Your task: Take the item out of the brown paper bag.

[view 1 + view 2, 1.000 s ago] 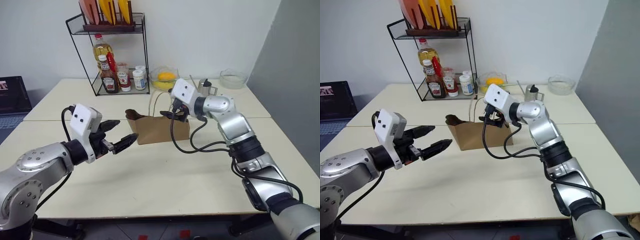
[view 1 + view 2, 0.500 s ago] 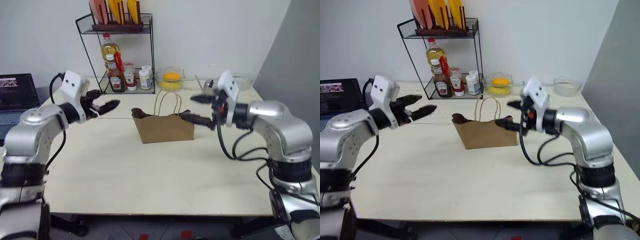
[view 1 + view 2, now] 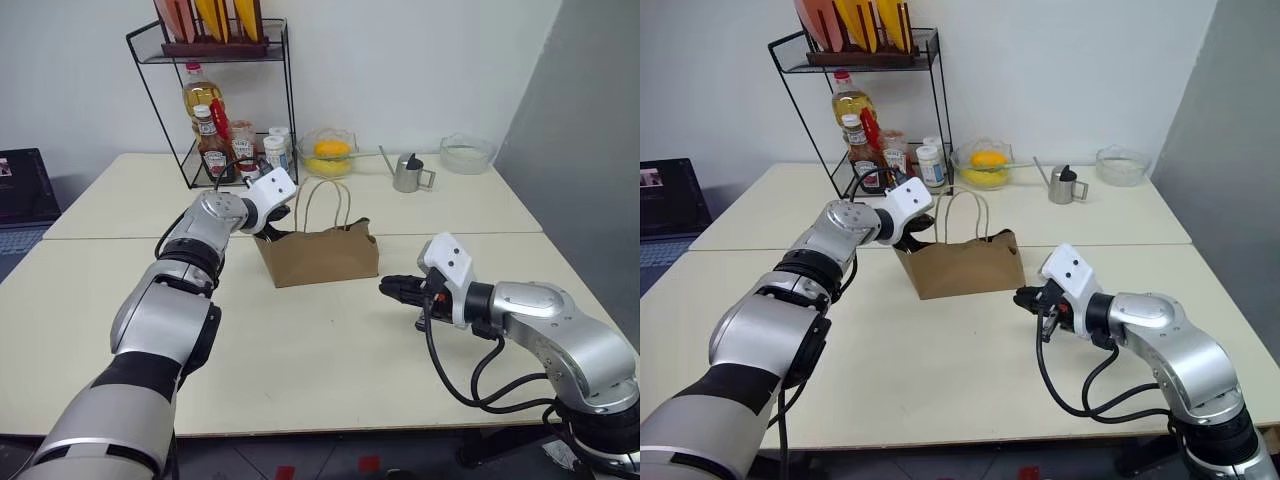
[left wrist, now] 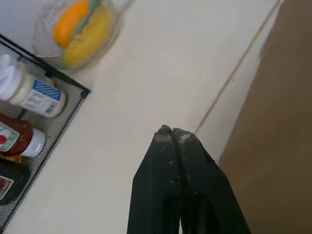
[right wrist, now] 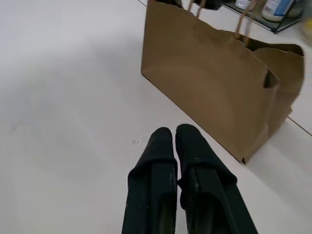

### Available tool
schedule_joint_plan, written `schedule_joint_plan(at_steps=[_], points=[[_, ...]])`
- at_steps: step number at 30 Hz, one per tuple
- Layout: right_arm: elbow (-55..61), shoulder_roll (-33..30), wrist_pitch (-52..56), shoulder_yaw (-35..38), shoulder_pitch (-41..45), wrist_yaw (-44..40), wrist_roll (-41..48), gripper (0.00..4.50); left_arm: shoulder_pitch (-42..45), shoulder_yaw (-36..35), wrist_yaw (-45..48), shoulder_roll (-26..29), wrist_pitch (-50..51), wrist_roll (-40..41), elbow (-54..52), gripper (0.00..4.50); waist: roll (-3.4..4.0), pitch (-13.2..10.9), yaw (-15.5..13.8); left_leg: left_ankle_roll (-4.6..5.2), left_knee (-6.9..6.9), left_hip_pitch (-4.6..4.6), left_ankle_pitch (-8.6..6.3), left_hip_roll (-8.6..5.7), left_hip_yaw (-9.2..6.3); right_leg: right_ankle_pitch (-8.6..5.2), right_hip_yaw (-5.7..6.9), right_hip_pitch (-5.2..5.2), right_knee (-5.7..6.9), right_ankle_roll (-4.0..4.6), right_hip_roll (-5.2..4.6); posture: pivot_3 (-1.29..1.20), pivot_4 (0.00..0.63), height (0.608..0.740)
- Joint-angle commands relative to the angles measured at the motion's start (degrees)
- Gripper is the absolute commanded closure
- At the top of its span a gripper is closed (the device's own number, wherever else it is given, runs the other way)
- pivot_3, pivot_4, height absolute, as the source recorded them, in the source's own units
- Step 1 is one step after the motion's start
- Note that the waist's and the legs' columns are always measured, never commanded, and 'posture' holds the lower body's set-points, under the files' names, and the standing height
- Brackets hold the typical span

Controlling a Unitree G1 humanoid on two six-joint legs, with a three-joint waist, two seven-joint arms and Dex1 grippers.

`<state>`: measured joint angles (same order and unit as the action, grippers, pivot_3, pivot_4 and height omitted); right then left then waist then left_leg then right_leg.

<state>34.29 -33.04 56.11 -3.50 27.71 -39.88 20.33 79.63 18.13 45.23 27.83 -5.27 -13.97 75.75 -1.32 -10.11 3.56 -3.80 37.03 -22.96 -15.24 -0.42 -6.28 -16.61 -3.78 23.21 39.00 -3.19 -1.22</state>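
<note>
Both jaws are squeezed tight on nothing, our left gripper (image 4: 176, 132) beside the brown paper bag (image 3: 318, 255), ready to reach inside.

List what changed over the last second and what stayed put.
The left gripper went from open over the near table to shut, empty, at the left end of the brown paper bag. The right gripper drew back from the bag's right end toward the robot and shut, empty, low over the table. The bag stayed in place, upright.
</note>
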Motion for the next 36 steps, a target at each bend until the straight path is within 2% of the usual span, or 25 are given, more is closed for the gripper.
schedule_joint_plan(at_steps=[1,4,6,8,11,14,18,21,24,28,32,36], points=[[2.58,-0.68,-0.57,0.47,-0.62,1.25,0.77,4.27,1.63,0.65,14.09,0.91,-0.24,-1.16,-1.10,4.48,0.00,0.00,-0.09,0.00,0.00,0.00,0.00,-0.01,0.01,0.00,0.00,-0.02,0.00,0.00,0.00,0.00,0.150,0.740],[2.23,-0.97,-1.36,0.06,-1.39,1.63,0.77,4.27,0.16,0.59,24.79,1.54,-0.40,-0.67,-4.02,4.48,-0.01,0.00,-0.10,0.01,0.02,0.00,0.00,-0.01,0.02,0.00,0.00,-0.04,-0.01,0.00,-0.01,0.00,0.150,0.740],[1.53,-1.09,-2.29,-0.26,-1.90,1.64,0.53,4.27,-2.42,0.05,28.11,1.45,0.85,0.36,-8.23,4.48,0.00,0.00,-0.10,0.01,0.00,0.01,0.01,0.00,0.02,0.00,-0.01,-0.04,-0.01,0.00,-0.01,0.00,0.150,0.740],[0.76,-1.27,-3.22,-0.49,-2.26,1.47,0.33,4.27,-6.22,0.04,30.96,1.91,2.23,1.10,-14.86,4.48,0.00,0.00,-0.12,0.02,0.02,0.02,0.02,0.01,0.00,0.00,-0.01,-0.04,0.01,0.00,-0.01,0.00,0.150,0.740],[-0.51,-1.52,-4.89,-1.09,-3.07,1.09,0.04,4.27,-14.07,-0.30,31.76,3.45,9.09,1.99,-30.67,4.48,0.00,0.01,-0.16,0.02,0.02,0.05,0.02,0.03,-0.04,0.00,0.00,-0.08,0.03,0.00,-0.02,0.00,0.150,0.740],[-1.90,-1.86,-6.97,-1.54,-4.22,0.90,-0.41,4.27,-22.73,-1.71,30.51,4.98,21.03,3.36,-49.52,4.48,-0.01,0.03,-0.39,0.03,0.05,0.06,0.02,0.03,-0.08,0.00,-0.01,-0.13,0.05,0.00,-0.05,0.00,0.150,0.740],[-3.21,-2.20,-8.95,-2.02,-5.42,0.93,-0.69,4.27,-32.39,-3.59,25.39,5.33,35.19,3.68,-68.61,4.48,-0.02,0.05,-0.75,0.04,0.15,0.08,0.03,0.01,-0.11,0.00,0.01,-0.19,0.06,0.00,-0.07,0.00,0.150,0.740],[-3.89,-2.19,-10.01,-2.27,-5.95,0.95,-1.02,4.27,-37.29,-4.10,21.73,5.54,42.57,3.63,-77.89,4.48,-0.03,0.04,-0.95,0.05,0.18,0.21,0.04,0.03,-0.15,0.00,0.06,-0.39,0.07,-0.01,-0.05,0.00,0.150,0.740],[-5.21,-1.79,-11.00,-2.23,-6.09,1.22,-1.22,4.27,-44.06,-4.21,16.34,5.81,49.44,2.47,-85.09,4.48,-0.02,0.04,-0.97,0.08,0.16,0.52,0.04,0.03,-0.15,0.00,0.07,-0.71,0.04,-0.01,-0.04,0.00,0.150,0.740],[-5.52,-1.78,-11.38,-2.38,-6.31,1.44,-1.20,4.27,-50.05,-4.05,13.53,7.35,55.41,3.90,-91.03,4.48,-0.02,0.03,-0.95,0.08,0.04,1.02,0.04,0.07,-0.11,-0.01,0.04,-1.08,0.01,-0.02,0.00,0.00,0.150,0.740],[-5.42,-2.28,-11.50,-2.39,-6.44,1.25,-1.21,4.27,-50.89,-5.68,11.48,6.71,61.24,7.41,-95.99,4.48,-0.02,0.03,-1.04,0.08,0.05,1.02,0.04,0.09,-0.13,0.00,0.05,-1.07,0.03,-0.02,0.04,0.00,0.150,0.740],[-5.23,-2.39,-11.21,-2.28,-6.29,1.40,-1.12,4.27,-49.46,-6.29,8.06,6.56,62.96,9.07,-97.97,4.48,-0.04,0.03,-1.34,0.08,0.05,1.00,0.04,0.08,-0.13,0.00,0.04,-1.08,0.00,-0.01,0.02,0.00,0.150,0.740]])
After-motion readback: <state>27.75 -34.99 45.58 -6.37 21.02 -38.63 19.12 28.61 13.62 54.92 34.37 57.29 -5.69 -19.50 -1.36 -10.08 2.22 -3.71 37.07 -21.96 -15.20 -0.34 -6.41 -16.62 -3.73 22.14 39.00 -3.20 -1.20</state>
